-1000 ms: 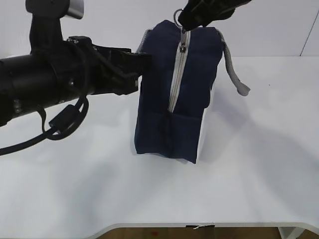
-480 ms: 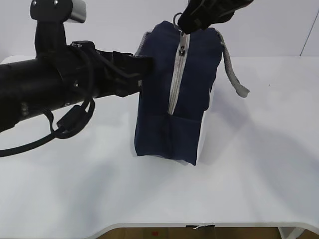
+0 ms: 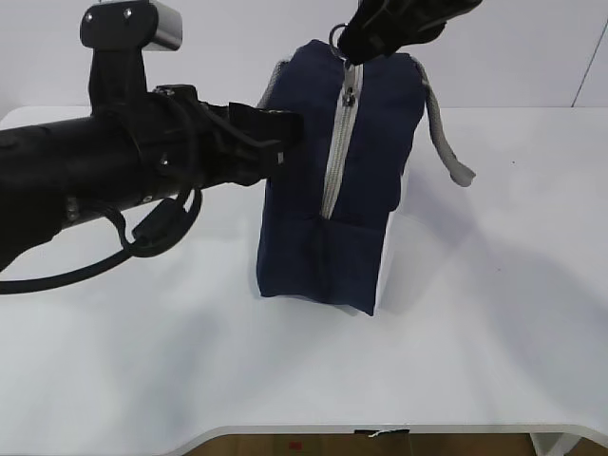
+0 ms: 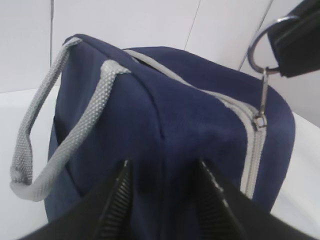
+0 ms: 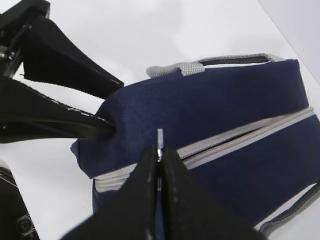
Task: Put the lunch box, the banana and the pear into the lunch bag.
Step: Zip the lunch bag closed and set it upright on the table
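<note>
1. A navy lunch bag [image 3: 332,171] stands upright on a white table [image 3: 494,285]. Its grey zipper [image 3: 334,161] runs over the top and down the near end, and looks closed along all that shows.
2. The left gripper [image 3: 275,133] presses against the bag's upper left corner, its fingers [image 4: 117,200] part-spread around the fabric, bracing it.
3. The right gripper [image 3: 356,43] is clenched on the silver ring pull [image 4: 262,42] at the bag's top.
4. The lunch box, banana and pear appear in no view, so their whereabouts cannot be told.
5. Risk: the thin ring may slip out of the right gripper if the pull comes at an angle to the zipper line.
6. Risk: the soft fabric may slide from the left gripper's loose hold, so the whole bag would lift or tip instead of the zipper moving.
7. Risk: the grey strap [image 3: 439,119] hanging on the right could snag the arm.
</note>
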Controlling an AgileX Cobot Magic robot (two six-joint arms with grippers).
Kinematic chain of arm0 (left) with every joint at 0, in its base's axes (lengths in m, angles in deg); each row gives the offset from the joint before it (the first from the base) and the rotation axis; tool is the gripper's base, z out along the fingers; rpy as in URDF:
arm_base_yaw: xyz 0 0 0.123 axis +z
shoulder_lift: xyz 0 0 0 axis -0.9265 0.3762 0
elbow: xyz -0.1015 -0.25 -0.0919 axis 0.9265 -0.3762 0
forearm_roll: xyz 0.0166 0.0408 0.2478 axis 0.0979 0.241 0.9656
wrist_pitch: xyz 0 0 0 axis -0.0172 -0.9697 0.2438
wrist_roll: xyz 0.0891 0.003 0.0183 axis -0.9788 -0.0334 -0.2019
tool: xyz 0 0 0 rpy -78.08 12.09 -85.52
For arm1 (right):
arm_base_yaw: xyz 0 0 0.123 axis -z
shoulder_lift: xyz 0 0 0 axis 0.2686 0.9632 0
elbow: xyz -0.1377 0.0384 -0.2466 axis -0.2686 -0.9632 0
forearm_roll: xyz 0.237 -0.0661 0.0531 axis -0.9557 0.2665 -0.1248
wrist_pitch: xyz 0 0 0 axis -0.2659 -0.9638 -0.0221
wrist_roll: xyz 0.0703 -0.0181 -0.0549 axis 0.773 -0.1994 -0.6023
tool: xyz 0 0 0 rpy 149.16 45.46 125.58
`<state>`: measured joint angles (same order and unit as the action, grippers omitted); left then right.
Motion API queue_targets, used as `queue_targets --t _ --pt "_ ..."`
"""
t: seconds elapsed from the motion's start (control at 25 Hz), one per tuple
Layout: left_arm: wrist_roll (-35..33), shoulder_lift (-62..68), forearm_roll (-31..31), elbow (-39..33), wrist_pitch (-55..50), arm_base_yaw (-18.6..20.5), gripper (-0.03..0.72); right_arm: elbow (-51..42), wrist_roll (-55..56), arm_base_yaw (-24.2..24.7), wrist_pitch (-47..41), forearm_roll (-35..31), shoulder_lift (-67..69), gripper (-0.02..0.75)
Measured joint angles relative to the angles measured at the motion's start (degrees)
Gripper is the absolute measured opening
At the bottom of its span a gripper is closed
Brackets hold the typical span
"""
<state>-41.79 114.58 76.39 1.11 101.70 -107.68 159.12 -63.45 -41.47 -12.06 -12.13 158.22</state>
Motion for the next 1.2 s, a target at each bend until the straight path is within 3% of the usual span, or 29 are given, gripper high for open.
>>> queue_targets --t 0.56,0.8,1.2 --pt "1.5 1.0 0.7 0.4 -0.1 0.0 0.008 0.0 0.0 0.0 -0.1 -0.2 0.2 0.006" --pt "4.9 1.1 3.0 0.6 -0.1 0.0 0.0 0.0 0.7 0.0 0.9 -0.3 0.3 0.006" --pt "5.1 1.1 3.4 0.6 -1.5 0.0 -0.001 0.0 1.7 0.0 7.6 1.1 3.2 0.006"
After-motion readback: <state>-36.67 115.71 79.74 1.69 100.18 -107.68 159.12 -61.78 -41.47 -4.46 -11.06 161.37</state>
